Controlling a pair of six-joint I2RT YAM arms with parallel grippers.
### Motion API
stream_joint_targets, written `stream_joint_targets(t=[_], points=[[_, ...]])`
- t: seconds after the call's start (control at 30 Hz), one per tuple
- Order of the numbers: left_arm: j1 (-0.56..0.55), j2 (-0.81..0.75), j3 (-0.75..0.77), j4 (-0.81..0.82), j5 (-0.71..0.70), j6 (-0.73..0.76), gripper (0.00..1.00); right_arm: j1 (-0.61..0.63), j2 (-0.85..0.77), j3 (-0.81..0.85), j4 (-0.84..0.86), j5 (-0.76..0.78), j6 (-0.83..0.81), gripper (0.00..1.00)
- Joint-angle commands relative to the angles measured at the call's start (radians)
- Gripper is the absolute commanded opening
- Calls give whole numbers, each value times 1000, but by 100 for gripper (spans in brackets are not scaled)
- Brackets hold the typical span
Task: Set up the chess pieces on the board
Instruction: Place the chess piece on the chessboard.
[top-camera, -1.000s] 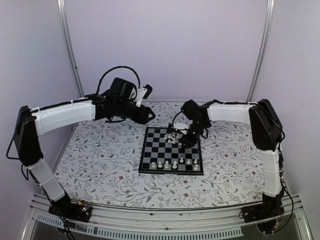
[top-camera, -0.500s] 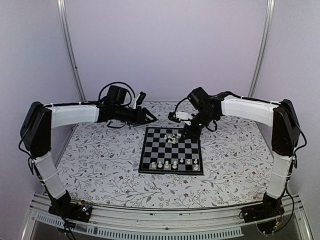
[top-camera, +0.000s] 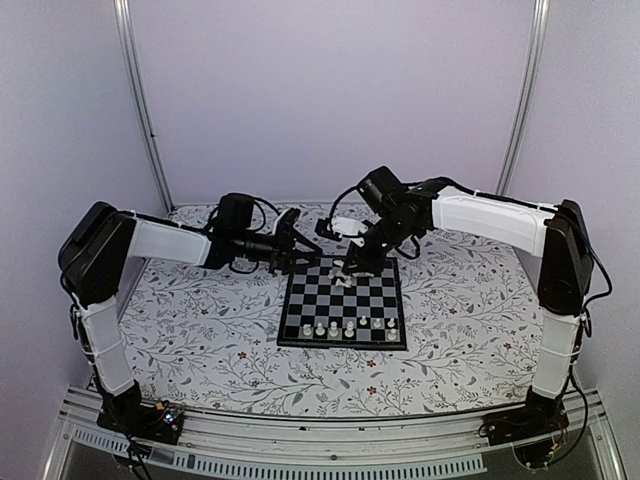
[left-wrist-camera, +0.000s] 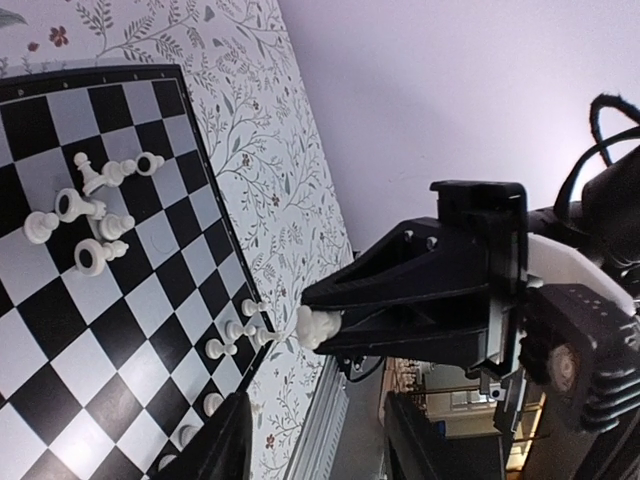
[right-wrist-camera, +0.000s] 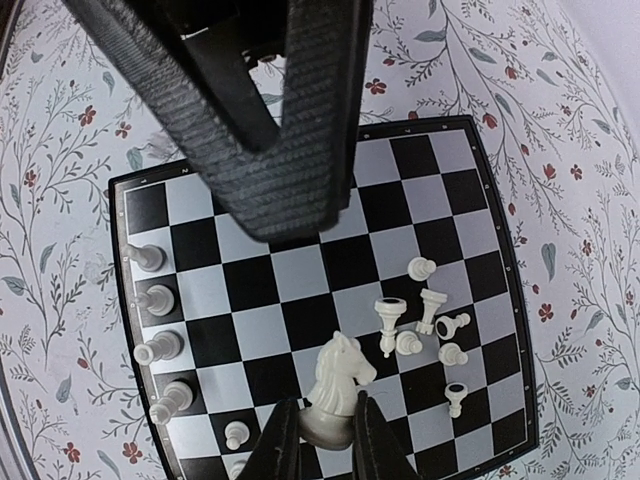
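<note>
R fingers (right-wrist-camera: 285, 450): pinching white knight (right-wrist-camera: 338, 385), over board (right-wrist-camera: 290, 270) nr far edge.
L fingers (left-wrist-camera: 230, 450): spread, empty, just off board's far-left corner, above bench (top-camera: 200, 320).
Set-up pieces: row along near edge.
Loose pieces (right-wrist-camera: 425, 320): cluster nr far edge; bare squares between it & the row.

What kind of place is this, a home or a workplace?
Probably a robot test booth: plain lilac walls with metal poles enclose a floral table, and the left arm and right arm are bolted to a rail at its near edge.
</note>
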Motion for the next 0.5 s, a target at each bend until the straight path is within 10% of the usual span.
stream_joint_targets(t=[0.0,0.47], points=[[-8,22,-10,121,75,-86,47,18,35,35,3,27,-15,11],[-33,70,-5,124,102,-127,45,62,34,78,-9,35,-17,11]])
